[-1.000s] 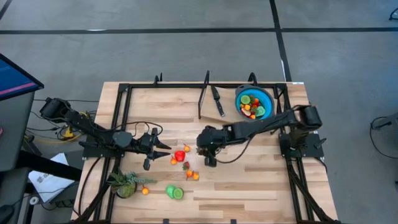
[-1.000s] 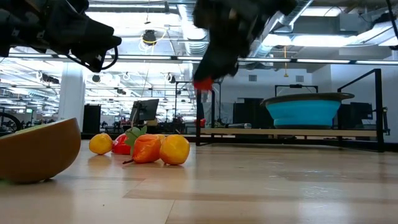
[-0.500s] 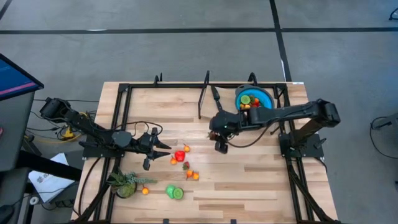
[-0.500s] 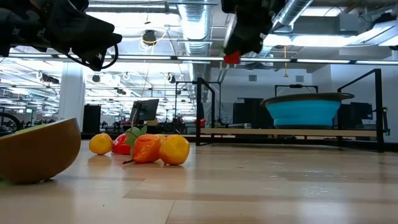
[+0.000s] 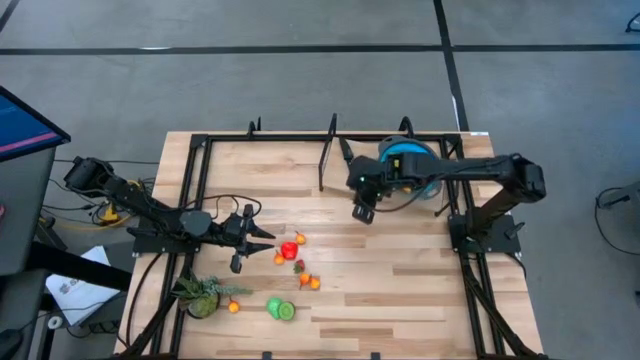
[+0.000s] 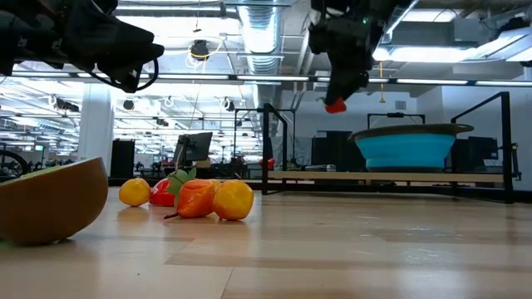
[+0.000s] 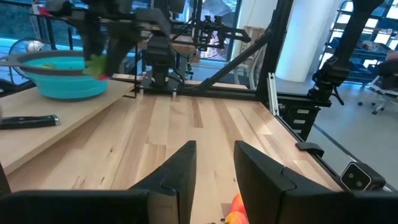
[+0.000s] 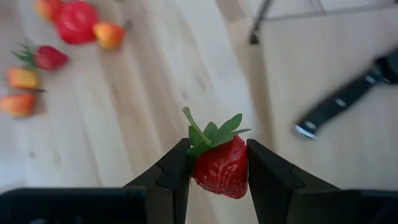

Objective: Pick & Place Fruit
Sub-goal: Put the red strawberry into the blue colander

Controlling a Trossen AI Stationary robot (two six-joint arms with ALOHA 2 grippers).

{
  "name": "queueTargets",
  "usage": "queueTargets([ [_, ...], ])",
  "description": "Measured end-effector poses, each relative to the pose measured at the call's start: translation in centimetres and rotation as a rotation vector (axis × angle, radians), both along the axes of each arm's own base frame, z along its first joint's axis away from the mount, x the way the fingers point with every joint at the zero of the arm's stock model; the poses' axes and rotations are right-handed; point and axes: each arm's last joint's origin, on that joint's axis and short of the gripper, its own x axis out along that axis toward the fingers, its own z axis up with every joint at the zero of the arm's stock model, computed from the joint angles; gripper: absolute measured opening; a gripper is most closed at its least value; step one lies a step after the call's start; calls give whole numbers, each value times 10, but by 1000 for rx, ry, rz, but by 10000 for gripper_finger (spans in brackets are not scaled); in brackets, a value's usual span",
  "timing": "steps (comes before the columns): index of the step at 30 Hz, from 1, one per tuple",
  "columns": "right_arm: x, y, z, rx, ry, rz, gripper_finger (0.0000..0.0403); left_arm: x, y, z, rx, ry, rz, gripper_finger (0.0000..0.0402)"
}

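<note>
My right gripper [image 5: 358, 191] hovers high over the table beside the blue bowl [image 5: 414, 160], shut on a red toy strawberry [image 8: 221, 165] with green leaves; the low view shows the strawberry [image 6: 335, 105] in the air. The bowl holds several fruits. Loose red, orange and green fruits [image 5: 295, 262] lie on the table at left of centre. My left gripper [image 5: 262, 240] waits just left of them, above the table, fingers a little apart and holding nothing. My right gripper pinches the strawberry's red body [image 8: 221, 169] between its two fingers, one finger [image 8: 175, 172] on each side. The leafy top points away from the wrist. The strawberry is lifted clear of the table, high above it.
A black-handled knife [image 5: 349, 164] lies on a raised wooden board left of the bowl. A spiky green plant [image 5: 198, 294] sits near the near-left corner, with green fruit slices [image 5: 281, 310] beside it. A black frame [image 5: 326, 152] borders the table. Bare wood spreads at the near right.
My right gripper has carried the strawberry from above the fruit pile toward the table's far right, rising as it went, and now hangs just left of the blue bowl. It has stayed shut on the strawberry throughout. The left arm has kept still.
</note>
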Motion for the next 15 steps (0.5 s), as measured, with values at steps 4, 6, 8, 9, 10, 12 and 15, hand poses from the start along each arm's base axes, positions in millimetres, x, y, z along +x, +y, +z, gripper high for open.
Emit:
queueTargets([
  [4, -10, -20, -3, 6, 69, -58, 117, 0, 0, 0, 2, 0, 0, 103],
  [6, -15, -30, -4, 11, 97, -93, 117, 0, 0, 0, 2, 0, 0, 103],
  [8, -19, -40, -4, -1, 115, -124, 117, 0, 0, 0, 2, 0, 0, 103],
  [9, -21, -45, -4, -10, 123, -139, 117, 0, 0, 0, 2, 0, 3, 103],
  [10, -23, -51, -5, -14, 128, -155, 117, 0, 0, 0, 3, 0, 10, 103],
  [12, -27, -61, -4, -12, 138, -187, 117, 0, 1, 0, 3, 0, 18, 103],
  [15, -34, -76, 3, -12, 151, -230, 117, 0, 1, 0, 3, 0, 19, 103],
])
